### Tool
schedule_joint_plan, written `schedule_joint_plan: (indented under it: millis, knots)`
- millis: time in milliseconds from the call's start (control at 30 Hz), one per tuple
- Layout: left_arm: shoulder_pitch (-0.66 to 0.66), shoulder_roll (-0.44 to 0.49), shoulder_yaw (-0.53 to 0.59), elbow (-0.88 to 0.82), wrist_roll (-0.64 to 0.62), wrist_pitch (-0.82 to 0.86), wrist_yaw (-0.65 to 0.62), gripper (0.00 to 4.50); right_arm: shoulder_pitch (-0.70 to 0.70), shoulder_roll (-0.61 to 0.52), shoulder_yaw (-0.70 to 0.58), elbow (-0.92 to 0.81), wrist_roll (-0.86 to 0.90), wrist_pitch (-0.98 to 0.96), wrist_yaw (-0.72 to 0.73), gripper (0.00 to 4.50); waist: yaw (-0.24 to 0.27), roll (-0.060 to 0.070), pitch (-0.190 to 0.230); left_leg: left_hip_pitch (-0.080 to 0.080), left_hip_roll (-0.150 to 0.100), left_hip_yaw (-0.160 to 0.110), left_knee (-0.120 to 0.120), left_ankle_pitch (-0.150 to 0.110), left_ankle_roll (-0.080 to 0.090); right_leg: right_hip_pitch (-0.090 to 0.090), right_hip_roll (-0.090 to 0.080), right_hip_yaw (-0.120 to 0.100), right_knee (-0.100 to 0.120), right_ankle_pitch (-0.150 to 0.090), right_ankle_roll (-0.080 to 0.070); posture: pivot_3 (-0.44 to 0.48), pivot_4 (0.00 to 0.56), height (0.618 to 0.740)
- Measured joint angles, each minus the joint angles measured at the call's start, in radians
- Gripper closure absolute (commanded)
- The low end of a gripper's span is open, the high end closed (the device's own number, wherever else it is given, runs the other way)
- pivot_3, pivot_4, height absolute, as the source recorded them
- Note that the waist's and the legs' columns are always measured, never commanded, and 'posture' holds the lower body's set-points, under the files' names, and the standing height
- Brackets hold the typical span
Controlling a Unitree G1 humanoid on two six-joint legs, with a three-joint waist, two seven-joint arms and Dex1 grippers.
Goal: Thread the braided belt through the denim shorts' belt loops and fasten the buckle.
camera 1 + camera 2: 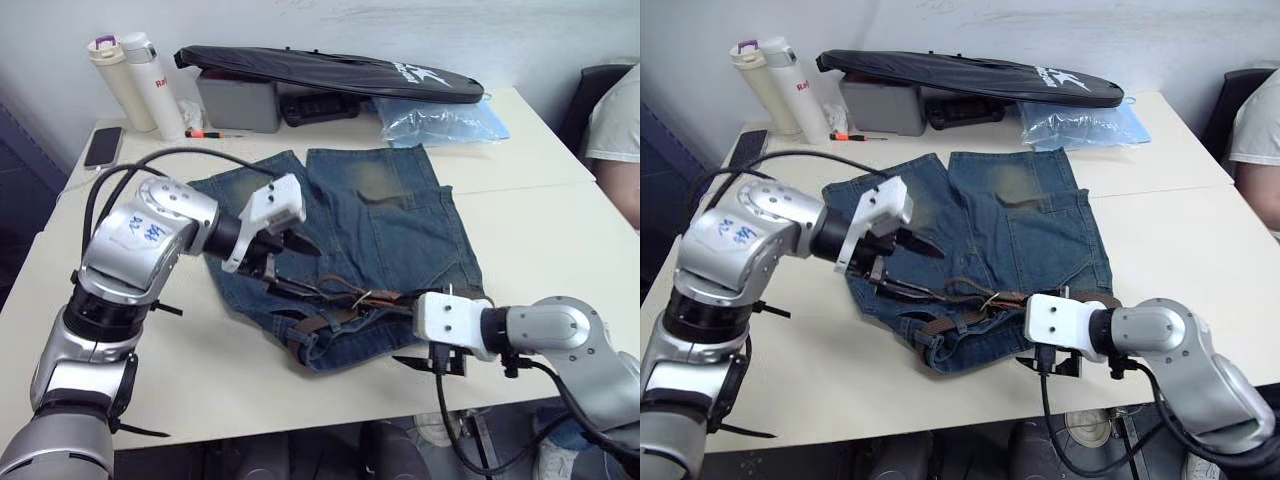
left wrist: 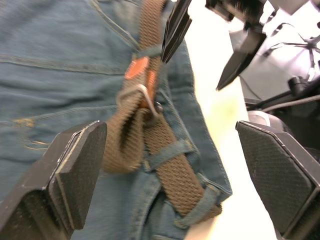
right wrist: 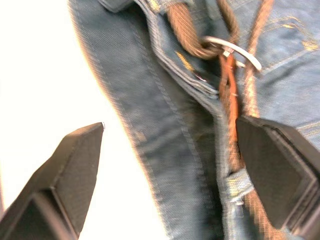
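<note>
Faded blue denim shorts (image 1: 390, 230) spread flat on the pale table (image 1: 540, 220), waistband toward the near edge. Brown woven braided belt (image 2: 172, 170) lying along the waistband, passing under at least 3 narrow belt loops (image 2: 167, 152). Thin silver buckle (image 3: 232, 47) near the middle, belt bunched around it. Left gripper (image 2: 170, 165) spread wide above the belt, holding nothing. Right gripper (image 3: 170, 165) also released, wide over the waistband edge. Belt ends hard to make out.

— Where do the head views look from?
— Above, forward and down over the table (image 1: 540, 215).
— And the wrist views?
— Close in, from opposite sides, sharing the buckle (image 2: 145, 97) on the denim shorts (image 1: 400, 225).
</note>
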Motion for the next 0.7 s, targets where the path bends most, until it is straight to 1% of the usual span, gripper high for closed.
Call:
schedule_joint_plan:
  millis: [33,100,133,167,200,233,267,300,333,367,500,700]
  knots:
    - [0.02,0.005,-0.012,-0.011,-0.003,-0.019,0.001,0.54,0.0,-0.011,-0.032,0.001,0.033,0.026,0.012,0.0,0.0,0.0,0.0,0.0,0.0,0.0,0.0,0.0,0.0,0.0,0.0,0.0,0.0,0.0,0.0,0.0,0.15,0.74]
    - [0.059,0.017,-0.046,-0.016,-0.003,-0.054,0.004,1.39,-0.019,-0.03,-0.097,0.002,0.088,0.07,0.021,0.0,0.0,0.0,0.0,0.0,0.0,0.0,0.0,0.0,0.0,0.0,0.0,0.0,0.0,0.0,0.0,0.0,0.15,0.74]
    - [0.075,0.034,-0.079,-0.016,0.01,-0.09,0.01,1.7,-0.035,-0.033,-0.124,0.002,0.117,0.094,0.018,0.0,-0.001,0.0,0.0,0.0,0.0,0.0,0.0,0.0,0.001,0.0,0.0,0.0,0.0,0.0,-0.001,0.0,0.15,0.74]
    - [0.084,0.044,-0.104,-0.015,0.024,-0.113,0.012,2.16,-0.042,-0.035,-0.142,0.002,0.133,0.11,0.013,0.0,0.0,0.0,0.0,0.0,0.0,0.0,0.0,0.0,0.001,0.0,0.0,0.0,0.0,0.0,-0.001,0.0,0.15,0.74]
    - [0.094,0.052,-0.125,-0.014,0.037,-0.135,0.014,2.47,-0.048,-0.037,-0.15,0.002,0.148,0.124,0.008,0.0,0.0,0.0,0.0,0.0,0.0,0.0,0.0,0.0,0.001,0.0,0.0,0.0,0.0,0.0,-0.001,0.0,0.15,0.74]
    - [0.107,0.06,-0.149,-0.01,0.055,-0.167,0.022,2.99,-0.056,-0.037,-0.16,0.001,0.173,0.147,-0.001,0.0,0.0,0.0,0.0,0.0,0.0,0.0,0.0,0.0,0.001,0.0,0.0,0.0,0.0,0.0,-0.001,0.0,0.15,0.74]
    - [0.116,0.062,-0.174,-0.003,0.074,-0.194,0.03,3.34,-0.062,-0.037,-0.171,0.001,0.194,0.165,-0.011,0.0,0.001,0.0,0.0,0.0,0.0,0.0,0.0,0.0,0.001,0.0,0.0,0.0,0.0,0.0,-0.001,0.0,0.15,0.74]
    - [0.123,0.061,-0.191,0.003,0.085,-0.215,0.038,3.91,-0.068,-0.038,-0.176,-0.001,0.208,0.18,-0.021,0.0,0.001,0.0,0.0,0.0,0.0,0.0,0.0,0.0,0.001,0.0,0.0,0.0,0.0,0.0,-0.001,0.0,0.15,0.74]
    - [0.129,0.057,-0.2,0.008,0.094,-0.232,0.045,4.29,-0.07,-0.039,-0.178,-0.006,0.222,0.191,-0.031,0.0,0.002,0.0,0.0,0.0,0.0,0.0,0.0,-0.001,0.001,0.0,0.0,0.0,0.0,0.0,-0.001,0.0,0.15,0.74]
    - [0.132,0.051,-0.21,0.019,0.102,-0.245,0.052,4.46,-0.072,-0.04,-0.182,-0.016,0.238,0.205,-0.04,0.0,0.002,0.0,0.0,0.0,0.0,0.0,0.0,-0.001,0.002,0.0,0.0,0.0,0.0,0.0,-0.001,0.0,0.15,0.74]
    - [0.136,0.012,-0.236,0.058,0.123,-0.286,0.081,4.46,-0.071,-0.054,-0.215,-0.056,0.293,0.247,-0.073,0.0,0.002,0.0,0.0,0.0,0.0,0.0,0.001,-0.003,0.005,0.0,0.0,0.0,0.0,0.0,-0.001,0.0,0.15,0.74]
    - [0.116,-0.025,-0.24,0.108,0.127,-0.296,0.089,4.46,-0.038,-0.09,-0.252,-0.076,0.333,0.279,-0.116,0.0,0.002,0.0,0.0,0.0,0.0,0.0,0.002,-0.003,0.005,0.0,0.0,0.0,0.0,0.0,-0.001,0.0,0.15,0.74]
